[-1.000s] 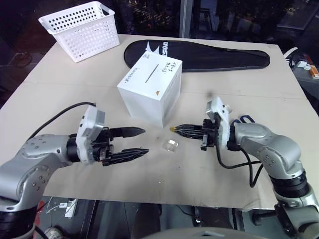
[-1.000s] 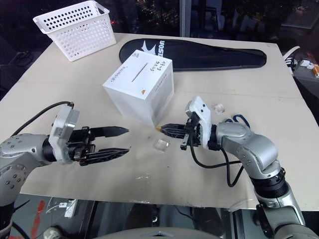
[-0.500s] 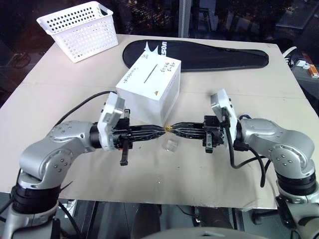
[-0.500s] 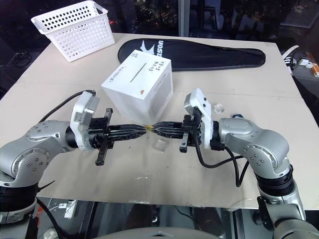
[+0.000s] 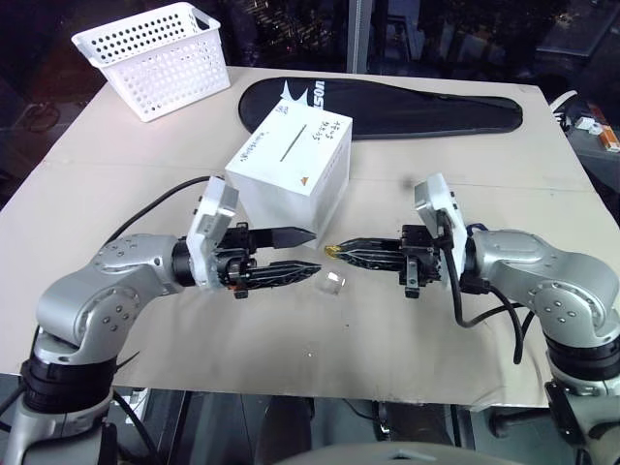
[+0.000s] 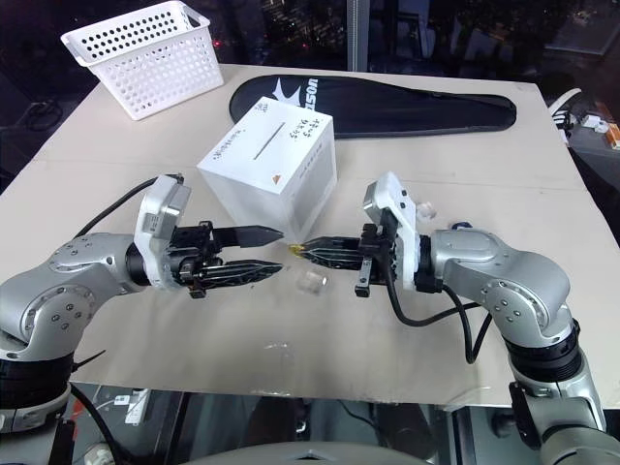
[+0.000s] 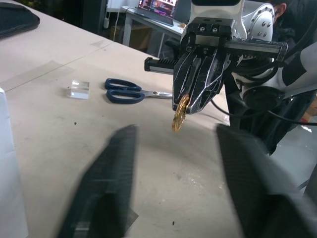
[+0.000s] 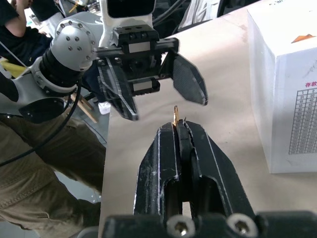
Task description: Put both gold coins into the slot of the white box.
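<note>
1. My right gripper (image 5: 332, 252) is clenched on a gold coin (image 7: 180, 112), pinched edge-on at the very fingertips. Most of the disc sticks out past the tips.
2. My left gripper (image 5: 308, 251) has its jaws apart and nothing between them. Its fingers (image 7: 106, 173) point at the right gripper, tip to tip.
3. The coin sits just off the left fingertips, in line with the gap between them, not touching either finger.
4. Both grippers lie roughly level above the table (image 5: 145, 155), in front of the white box (image 5: 291, 179).
5. The white box stands upright near mid-table. The slot (image 5: 294, 142) is on its top face, with black print on both sides and a small orange triangle near the front top edge.
6. A small clear plastic cube (image 5: 332, 283) lies on the table, below and between the two grippers.
7. Another clear cube (image 7: 79, 89) and blue-handled scissors (image 7: 130, 91) lie on the table off to my right side.
8. A white perforated basket (image 5: 155, 56) stands at the far left corner; a black racket cover (image 5: 387, 103) lies behind the box.
9. I see only this one coin; can't tell where the second is.
</note>
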You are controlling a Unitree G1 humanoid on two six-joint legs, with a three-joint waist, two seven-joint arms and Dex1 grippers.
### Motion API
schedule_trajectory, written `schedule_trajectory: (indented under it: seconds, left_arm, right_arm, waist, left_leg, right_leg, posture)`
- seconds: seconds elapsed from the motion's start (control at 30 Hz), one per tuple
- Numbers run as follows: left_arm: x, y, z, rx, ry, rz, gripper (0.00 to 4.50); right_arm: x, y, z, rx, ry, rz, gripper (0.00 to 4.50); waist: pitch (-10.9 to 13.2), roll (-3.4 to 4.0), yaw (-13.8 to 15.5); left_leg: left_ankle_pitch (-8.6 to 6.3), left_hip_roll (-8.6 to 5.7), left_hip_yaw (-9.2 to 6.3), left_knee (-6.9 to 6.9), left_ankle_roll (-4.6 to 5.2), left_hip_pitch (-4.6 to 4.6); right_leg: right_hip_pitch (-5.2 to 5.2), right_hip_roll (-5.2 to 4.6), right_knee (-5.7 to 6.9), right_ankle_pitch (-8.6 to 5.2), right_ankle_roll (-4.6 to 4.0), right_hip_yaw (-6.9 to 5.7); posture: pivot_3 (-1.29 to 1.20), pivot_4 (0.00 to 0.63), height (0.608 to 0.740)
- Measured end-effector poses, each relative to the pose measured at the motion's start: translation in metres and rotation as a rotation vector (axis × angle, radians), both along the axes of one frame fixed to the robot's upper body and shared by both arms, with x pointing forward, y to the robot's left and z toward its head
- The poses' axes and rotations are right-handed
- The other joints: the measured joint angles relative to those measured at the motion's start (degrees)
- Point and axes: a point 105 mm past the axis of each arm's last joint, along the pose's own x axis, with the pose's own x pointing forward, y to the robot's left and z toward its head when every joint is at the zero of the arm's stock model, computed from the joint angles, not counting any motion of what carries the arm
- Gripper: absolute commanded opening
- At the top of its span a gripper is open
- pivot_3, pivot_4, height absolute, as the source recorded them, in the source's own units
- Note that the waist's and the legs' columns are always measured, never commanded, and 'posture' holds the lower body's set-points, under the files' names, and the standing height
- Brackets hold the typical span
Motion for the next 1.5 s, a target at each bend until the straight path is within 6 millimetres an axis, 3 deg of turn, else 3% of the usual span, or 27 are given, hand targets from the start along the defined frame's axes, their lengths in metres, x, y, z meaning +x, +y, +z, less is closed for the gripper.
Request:
schedule_trajectory:
  seconds: [0.1, 0.8, 0.83, 1.13, 1.2, 1.27, 1.4, 1.43, 1.5]
  left_arm:
    - [0.001, -0.001, 0.000, -0.007, -0.001, 0.006, 0.76]
    - [0.001, -0.010, 0.000, -0.014, -0.028, -0.032, 0.76]
    - [0.001, -0.011, 0.000, -0.016, -0.027, -0.037, 0.16]
    - [0.000, -0.011, 0.000, -0.020, -0.024, -0.044, 0.07]
    - [0.001, -0.011, 0.001, -0.031, -0.023, -0.041, 0.00]
    - [0.002, -0.011, 0.001, -0.041, -0.021, -0.034, 0.00]
    - [0.009, -0.006, 0.011, -0.082, -0.031, 0.021, 0.00]
    - [0.011, -0.004, 0.016, -0.093, -0.039, 0.044, 0.00]
    - [0.016, 0.002, 0.026, -0.122, -0.051, 0.099, 0.00]
  right_arm:
    - [0.000, 0.000, 0.000, 0.001, 0.000, 0.001, 0.00]
    - [-0.002, 0.005, 0.004, 0.027, 0.001, 0.021, 0.00]
    - [-0.002, 0.005, 0.004, 0.028, 0.002, 0.020, 0.00]
    - [-0.001, 0.005, 0.004, 0.030, 0.006, 0.017, 0.00]
    - [0.000, 0.006, 0.005, 0.040, 0.009, 0.013, 0.46]
    - [0.001, 0.006, 0.005, 0.049, 0.009, 0.012, 1.19]
    - [0.002, 0.005, 0.007, 0.055, -0.005, 0.000, 2.90]
    - [0.003, 0.002, 0.006, 0.043, -0.014, -0.017, 3.54]
    - [0.010, -0.008, 0.009, 0.029, -0.062, -0.083, 4.41]
  waist:
    - [0.00, 0.00, 0.01]
    - [0.00, 0.00, 0.02]
    - [0.00, 0.00, 0.02]
    - [0.00, 0.00, 0.02]
    - [0.00, 0.00, 0.01]
    - [0.00, 0.00, 0.02]
    - [0.00, 0.00, 0.03]
    - [0.00, 0.00, 0.03]
    - [0.00, 0.00, 0.10]
  left_leg:
    - [0.00, 0.00, 0.00, 0.00, 0.00, 0.00]
    - [0.00, 0.00, 0.00, 0.00, 0.00, 0.00]
    - [0.00, 0.00, 0.00, 0.00, 0.00, 0.00]
    - [0.00, 0.00, 0.00, 0.00, 0.00, -0.01]
    - [0.00, 0.00, 0.00, 0.00, 0.00, 0.00]
    - [0.00, 0.00, 0.00, 0.00, 0.00, 0.00]
    - [0.00, 0.00, -0.02, 0.00, 0.00, -0.01]
    - [0.00, 0.00, -0.01, 0.00, 0.00, -0.01]
    - [0.00, 0.00, -0.02, 0.00, 0.00, -0.02]
  right_leg:
    - [0.00, 0.00, 0.00, 0.00, 0.00, 0.00]
    - [0.00, 0.00, 0.00, 0.00, 0.00, 0.00]
    - [0.00, 0.00, 0.00, 0.00, 0.00, 0.00]
    - [0.00, 0.00, 0.00, 0.00, 0.00, 0.00]
    - [0.00, 0.00, 0.00, 0.00, 0.00, 0.00]
    - [0.00, 0.00, 0.00, 0.00, 0.00, 0.00]
    - [0.00, 0.00, 0.00, 0.00, 0.00, 0.00]
    - [0.00, 0.00, -0.01, 0.00, 0.00, 0.00]
    - [0.00, -0.01, -0.01, 0.00, 0.00, -0.01]
  posture:
    - [0.00, 0.150, 0.740]
    - [0.00, 0.150, 0.740]
    - [0.00, 0.150, 0.740]
    - [0.00, 0.150, 0.740]
    - [0.00, 0.150, 0.740]
    - [0.00, 0.150, 0.740]
    - [0.00, 0.150, 0.740]
    - [0.00, 0.150, 0.740]
    - [0.00, 0.150, 0.740]
